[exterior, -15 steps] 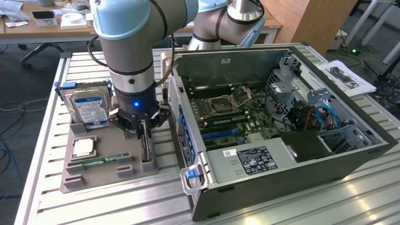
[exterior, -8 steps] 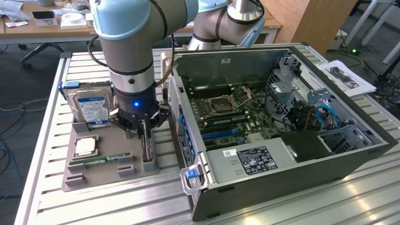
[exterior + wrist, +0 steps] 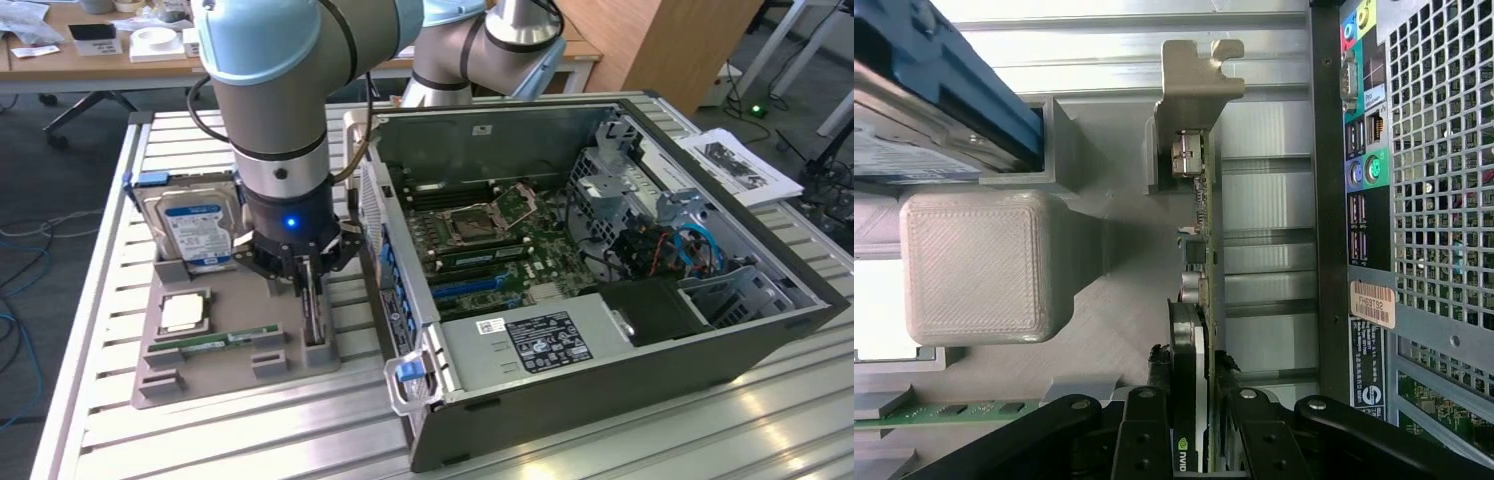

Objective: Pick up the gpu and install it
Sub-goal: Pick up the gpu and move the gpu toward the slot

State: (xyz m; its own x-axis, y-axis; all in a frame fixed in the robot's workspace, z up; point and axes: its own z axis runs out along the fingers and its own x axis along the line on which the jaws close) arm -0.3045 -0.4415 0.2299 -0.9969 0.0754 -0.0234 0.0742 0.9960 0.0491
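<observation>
The jaws are closed most of the way onto the gpu (image 3: 1194, 340), with a finger pressed to each face of the card. The card stands on its long edge in a slot along the side of the grey tray (image 3: 220, 378) that lies toward the exterior view's right. There is one gpu: a thin board seen edge-on, with a black fan housing bearing a small green logo beside the jaws, small parts along its length, and a silver bracket with a hooked tab at its far end. Also on the tray are one green RAM stick (image 3: 214, 343), one square silver processor (image 3: 183, 312) and, at the tray's far end, one upright hard drive (image 3: 194, 225) with a blue-white label. One arm (image 3: 274, 130) rises above the tray. One opened computer case (image 3: 641, 390) lies just beside the tray on the slatted bench (image 3: 267, 445).
</observation>
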